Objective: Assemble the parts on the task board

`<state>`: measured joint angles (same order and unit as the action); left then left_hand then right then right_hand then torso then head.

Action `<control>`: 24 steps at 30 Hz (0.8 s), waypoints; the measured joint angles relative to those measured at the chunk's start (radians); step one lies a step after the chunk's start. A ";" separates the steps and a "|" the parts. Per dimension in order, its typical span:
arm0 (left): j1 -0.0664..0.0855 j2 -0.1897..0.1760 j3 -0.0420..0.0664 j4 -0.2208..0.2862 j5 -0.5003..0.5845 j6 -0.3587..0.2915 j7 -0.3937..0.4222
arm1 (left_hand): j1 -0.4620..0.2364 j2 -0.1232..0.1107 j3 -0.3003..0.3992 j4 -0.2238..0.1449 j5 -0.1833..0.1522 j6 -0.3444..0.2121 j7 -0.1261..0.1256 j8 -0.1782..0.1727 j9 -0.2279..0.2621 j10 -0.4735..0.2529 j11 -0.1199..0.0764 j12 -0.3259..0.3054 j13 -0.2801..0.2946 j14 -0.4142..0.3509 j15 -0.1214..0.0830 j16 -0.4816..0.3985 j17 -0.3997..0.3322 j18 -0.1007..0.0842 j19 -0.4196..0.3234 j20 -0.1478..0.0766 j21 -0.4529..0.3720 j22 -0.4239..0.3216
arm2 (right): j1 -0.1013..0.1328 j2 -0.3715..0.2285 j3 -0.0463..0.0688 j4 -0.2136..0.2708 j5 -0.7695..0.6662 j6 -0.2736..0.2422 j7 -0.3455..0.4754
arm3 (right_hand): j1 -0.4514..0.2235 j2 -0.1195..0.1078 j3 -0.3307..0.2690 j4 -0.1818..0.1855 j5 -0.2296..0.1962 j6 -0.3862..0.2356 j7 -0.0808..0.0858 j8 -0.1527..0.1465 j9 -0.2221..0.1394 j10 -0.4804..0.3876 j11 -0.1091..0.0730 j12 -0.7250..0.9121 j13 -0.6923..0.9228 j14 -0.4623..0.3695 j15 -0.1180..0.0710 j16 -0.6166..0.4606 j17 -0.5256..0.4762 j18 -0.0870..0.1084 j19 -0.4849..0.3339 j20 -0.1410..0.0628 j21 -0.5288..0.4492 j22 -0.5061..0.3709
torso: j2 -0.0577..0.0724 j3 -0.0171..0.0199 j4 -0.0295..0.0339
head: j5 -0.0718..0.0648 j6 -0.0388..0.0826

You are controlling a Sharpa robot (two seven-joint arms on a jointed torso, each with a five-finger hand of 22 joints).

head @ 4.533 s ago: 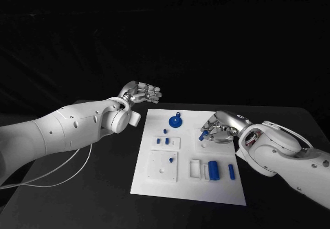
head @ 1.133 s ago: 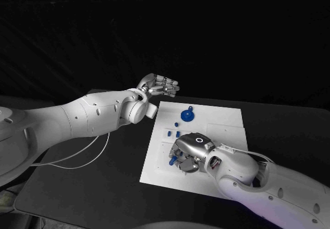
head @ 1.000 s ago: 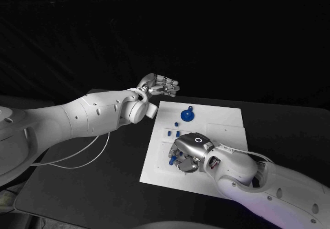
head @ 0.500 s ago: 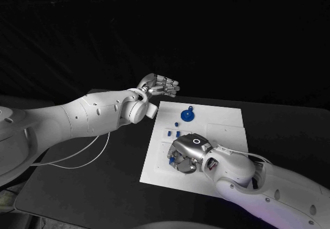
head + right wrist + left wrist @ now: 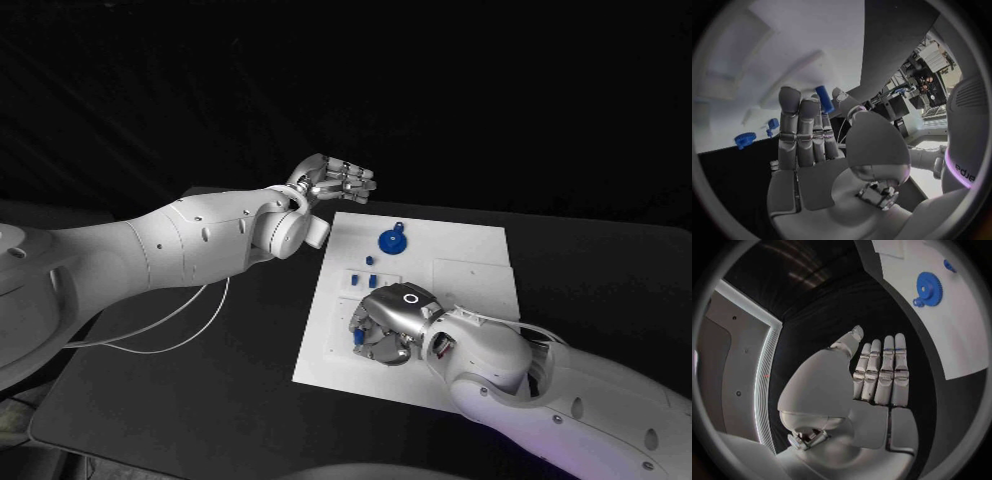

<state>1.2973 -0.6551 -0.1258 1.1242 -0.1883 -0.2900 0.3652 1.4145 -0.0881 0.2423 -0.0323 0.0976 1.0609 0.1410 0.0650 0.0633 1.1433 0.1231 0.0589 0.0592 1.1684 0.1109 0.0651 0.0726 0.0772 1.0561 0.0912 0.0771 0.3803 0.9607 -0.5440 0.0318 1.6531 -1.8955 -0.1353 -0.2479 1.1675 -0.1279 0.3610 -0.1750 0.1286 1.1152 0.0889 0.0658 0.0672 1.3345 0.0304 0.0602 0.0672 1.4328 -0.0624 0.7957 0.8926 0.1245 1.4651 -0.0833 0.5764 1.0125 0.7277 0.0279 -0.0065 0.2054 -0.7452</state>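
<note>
board (image 5: 462, 248): white plate mid-table, far-right corner bare, near-left part under the right hand
left hand (image 5: 333, 181): raised off the table past the board's far-left corner, nothing in it; in the left wrist view (image 5: 879, 375) fingers straight, side by side
right hand (image 5: 387, 322): over the board's near-left area, palm down; right wrist view (image 5: 807, 135) shows a blue peg (image 5: 824, 99) pinched between fingertips and thumb
peg: upright-ish at the fingertips, over the white board surface; contact with the board can't be told
gear (image 5: 391, 241): blue, flat on the board's far end, small knob just beside it; well apart from both hands
small blue pieces (image 5: 362, 281): on the board between gear and right hand, just beyond the hand
cable (image 5: 173, 330): white loop on the table under the left arm
table (image 5: 202, 400): black, board lies flat on it
</note>
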 measured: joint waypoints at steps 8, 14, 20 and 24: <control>0.000 0.000 0.000 0.000 0.000 0.000 -0.001 | 0.000 0.000 0.000 0.000 0.000 0.000 0.000 0.000 0.000 0.000 0.000 0.000 0.000 0.000 0.000 0.000 0.000 0.000 0.000 0.000 0.000 -0.002 | 0.000 -0.010 0.000 0.007 0.009 -0.027 -0.007 | 0.001 -0.009 -0.122 0.039 -0.078 -0.064 -0.016 0.000 -0.002 -0.020 0.002 0.000 -0.001 0.004 0.004 0.000 -0.001 0.012 0.000 0.000 0.000 -0.006 | 0.000 0.0005 -0.0002 | -0.005 0.002; 0.000 -0.001 0.000 0.000 0.000 0.000 -0.001 | 0.000 0.000 0.000 0.000 0.000 0.000 0.000 0.000 0.000 0.000 0.000 0.000 0.000 0.000 0.000 0.000 0.000 0.000 0.000 0.000 0.000 -0.002 | 0.001 -0.032 0.000 0.031 0.018 -0.065 -0.013 | 0.028 -0.026 -0.225 0.098 -0.078 -0.120 -0.028 0.000 -0.003 -0.028 0.003 0.000 -0.001 0.007 0.007 0.000 -0.001 0.013 0.000 0.000 0.009 -0.013 | -0.001 0.0005 -0.0001 | -0.010 0.011; -0.002 -0.001 0.000 0.000 0.000 0.001 -0.002 | 0.000 0.000 0.000 0.000 0.000 0.000 0.000 0.000 0.000 0.000 0.000 0.000 0.000 0.000 0.000 0.000 0.000 0.000 0.000 0.000 0.000 -0.002 | 0.004 -0.070 0.018 0.064 0.043 -0.105 -0.016 | 0.063 -0.031 -0.271 0.167 -0.078 -0.130 -0.025 0.000 -0.002 -0.015 -0.005 0.005 0.003 0.011 0.004 0.000 -0.001 0.013 0.000 0.000 0.019 -0.022 | -0.002 -0.0002 -0.0006 | -0.024 0.024; -0.005 -0.003 0.000 -0.002 0.000 0.001 -0.002 | 0.000 0.000 0.000 0.000 0.000 0.000 0.000 0.000 0.000 0.000 0.000 0.000 0.000 0.000 0.000 0.000 0.000 0.000 0.000 0.000 0.000 -0.006 | 0.007 -0.109 0.057 0.084 0.081 -0.137 -0.009 | 0.079 -0.016 -0.254 0.183 -0.078 -0.114 0.004 0.000 -0.001 0.014 -0.006 0.012 0.007 0.011 0.004 -0.004 0.000 0.013 0.000 0.000 0.024 -0.026 | -0.004 -0.0002 -0.0012 | -0.036 0.037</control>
<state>1.2920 -0.6580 -0.1261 1.1220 -0.1886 -0.2886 0.3636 1.4145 -0.0881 0.2420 -0.0319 0.0976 1.0609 0.1410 0.0650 0.0633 1.1433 0.1231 0.0589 0.0592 1.1684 0.1109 0.0651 0.0726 0.0772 1.0562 0.0912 0.0771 0.3739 0.9674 -0.6531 0.0892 1.7369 -1.8144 -0.2721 -0.2569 1.2464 -0.1435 0.1071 0.0081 0.0504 1.0014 0.0927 0.0658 0.0659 1.3487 0.0247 0.0718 0.0742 1.4438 -0.0589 0.7916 0.8923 0.1377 1.4651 -0.0833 0.6004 0.9865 0.7240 0.0277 -0.0077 0.1692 -0.7078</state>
